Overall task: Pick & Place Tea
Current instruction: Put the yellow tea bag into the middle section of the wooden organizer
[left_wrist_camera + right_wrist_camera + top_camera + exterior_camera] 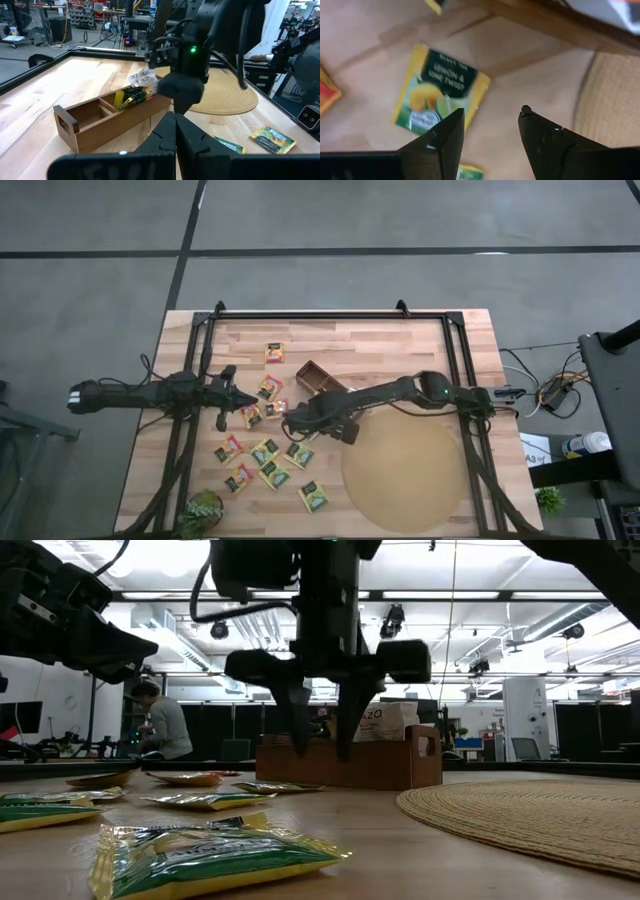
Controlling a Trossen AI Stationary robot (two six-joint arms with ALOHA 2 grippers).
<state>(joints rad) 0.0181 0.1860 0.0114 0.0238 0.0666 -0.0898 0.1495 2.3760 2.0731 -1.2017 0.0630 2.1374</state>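
Near the middle of the wooden desk (400,340), the right gripper (490,127) hangs partly open and empty above a green-yellow flat square tea sachet (440,90), which lies flat just beside the brown oblong wooden box (322,378). Its fingertips sit off toward one edge of the sachet, so a straight descent could pinch only a corner or slide the thin packet along the wood. At the desk's left side, the left gripper (222,395) waits shut and empty
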